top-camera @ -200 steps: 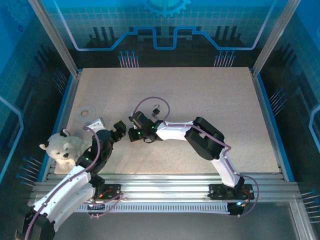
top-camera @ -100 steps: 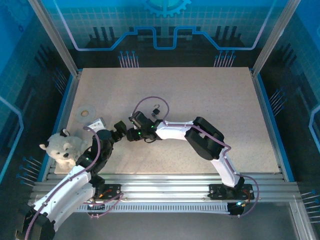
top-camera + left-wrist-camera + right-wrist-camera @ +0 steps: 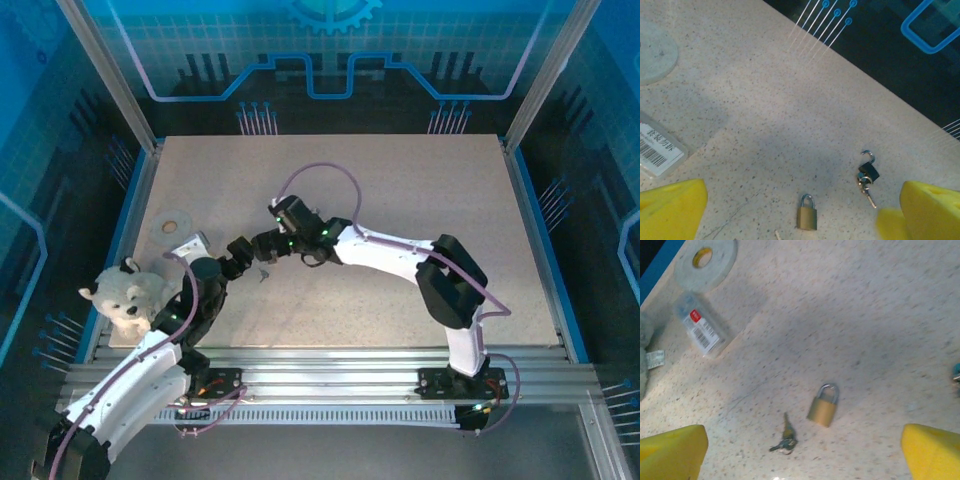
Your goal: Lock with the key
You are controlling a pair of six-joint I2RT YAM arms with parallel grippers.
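Right gripper stands spread wide over the table, holding nothing, its yellow fingertips at the two lower corners of its wrist view. Left gripper is likewise fully spread and empty.

Writing is scarce. A clear plastic case beside the tape roll carries a white label with a barcode and a small red patch. There are digits along the barcode, too small to read. The plush toy has a sewn-in tag whose print is a blur. Neither padlock shows a brand I can make out.

The key bunch lies flat on the table between the right fingers, a little off centre and near their tips, touched by neither. The brass padlock lies just beyond the key and apart from it, with its shackle pointing away and seemingly pushed home; the key is not in it. From the left wrist the same brass padlock sits low between the left fingers. A black padlock, shackle swung open and a key at its lower end, lies off to one side.

A second ago the right jaws were clamped shut and the wrist sat lower, nearer the left gripper. Since then they have sprung apart, the forearm has swung farther up the table with the elbow out to the right, and the key bunch lies on the table by itself
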